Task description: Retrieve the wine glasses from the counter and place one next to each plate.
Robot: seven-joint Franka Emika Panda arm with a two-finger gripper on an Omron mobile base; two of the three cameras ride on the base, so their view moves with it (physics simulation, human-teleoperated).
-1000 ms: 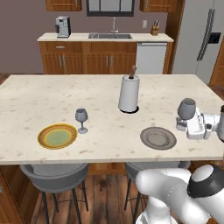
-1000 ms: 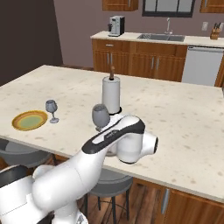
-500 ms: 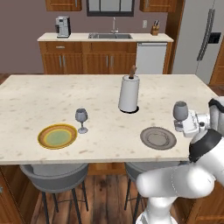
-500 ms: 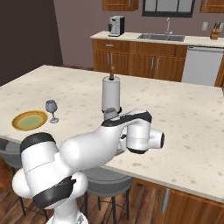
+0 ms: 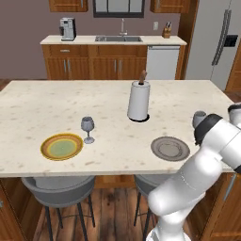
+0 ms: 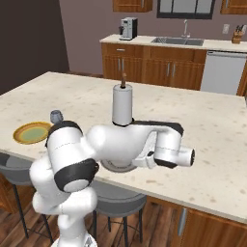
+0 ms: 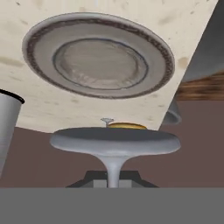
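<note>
My gripper [image 7: 113,178] is shut on the thin stem of a blue-grey wine glass [image 7: 114,142], whose round foot faces the hand camera. In the left base view its bowl [image 5: 199,118] hangs above the island just right of the grey plate [image 5: 170,148], close to my wrist. That plate [image 7: 99,61] lies directly beyond the foot. The other wine glass [image 5: 87,128] stands upright just right of the orange-rimmed plate [image 5: 61,146]. From the right base my arm hides most of the grey plate [image 6: 116,167] and part of the standing glass [image 6: 56,116]. The counter [image 5: 113,40] with its sink runs along the back wall.
A paper-towel roll [image 5: 139,100] stands upright mid-island behind the grey plate. Grey stools [image 5: 59,192] sit under the island's near edge. A coffee machine [image 5: 68,28] and knife block [image 5: 166,32] stand on the counter. A fridge [image 5: 216,40] is at the back right.
My arm has folded and its links have swung across the base views. The held wine glass has stayed near the island's right end, beside the grey plate.
</note>
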